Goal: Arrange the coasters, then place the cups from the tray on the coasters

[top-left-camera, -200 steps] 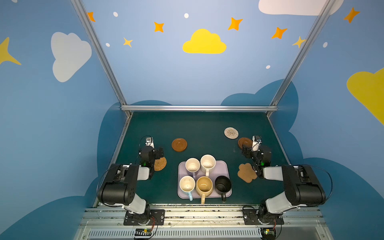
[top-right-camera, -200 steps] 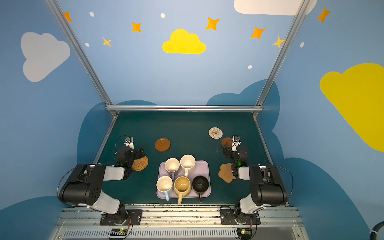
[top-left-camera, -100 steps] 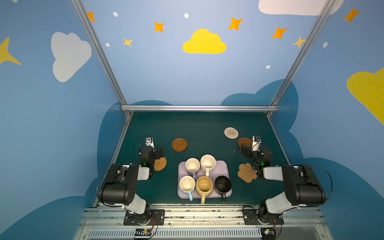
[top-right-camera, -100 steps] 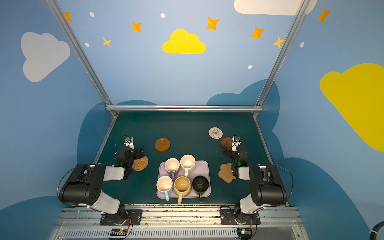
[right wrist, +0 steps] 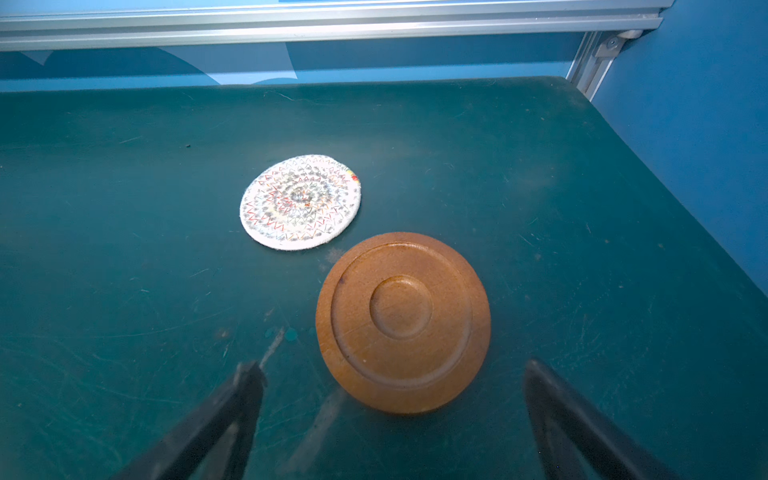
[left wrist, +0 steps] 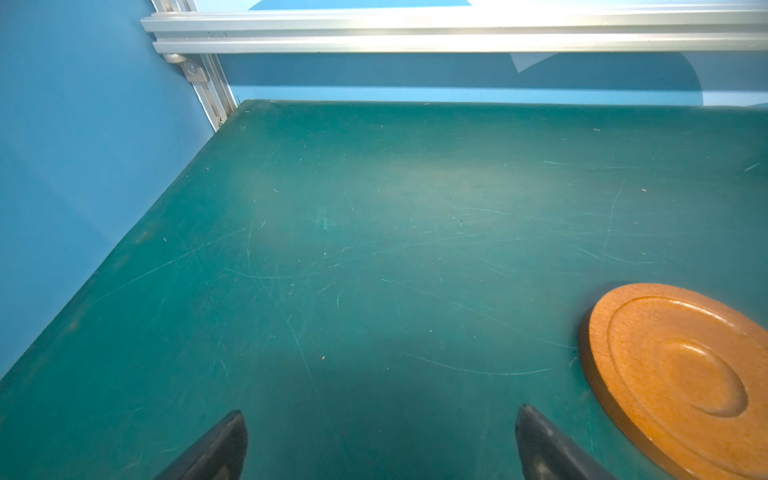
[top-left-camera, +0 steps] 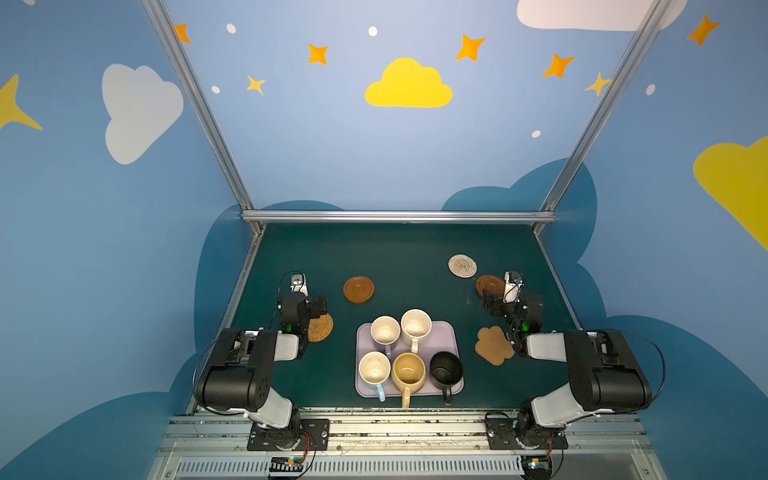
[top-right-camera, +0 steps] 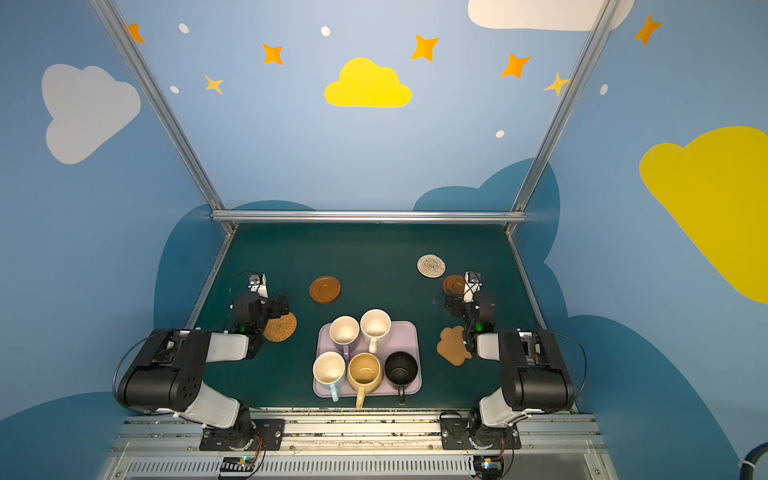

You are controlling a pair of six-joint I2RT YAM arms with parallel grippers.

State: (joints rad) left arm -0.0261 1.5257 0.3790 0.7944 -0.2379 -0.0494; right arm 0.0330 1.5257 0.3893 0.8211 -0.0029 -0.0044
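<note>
Both stand wide and empty: left tool [left wrist: 381,415] over the table [left wrist: 374,208], right tool [right wrist: 392,368] facing a brown wooden coaster [right wrist: 403,320].

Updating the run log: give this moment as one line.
left gripper: open, empty | right gripper: open, flanking wooden coaster | cups: all five on tray

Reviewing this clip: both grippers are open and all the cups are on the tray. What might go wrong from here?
The right gripper faces the round brown wooden coaster, which lies very close to the whitish woven coaster; a sliding grasp may shove that one too.
The mustard mug and black mug sit packed together on the lilac tray; lifting one may knock the other.
</note>
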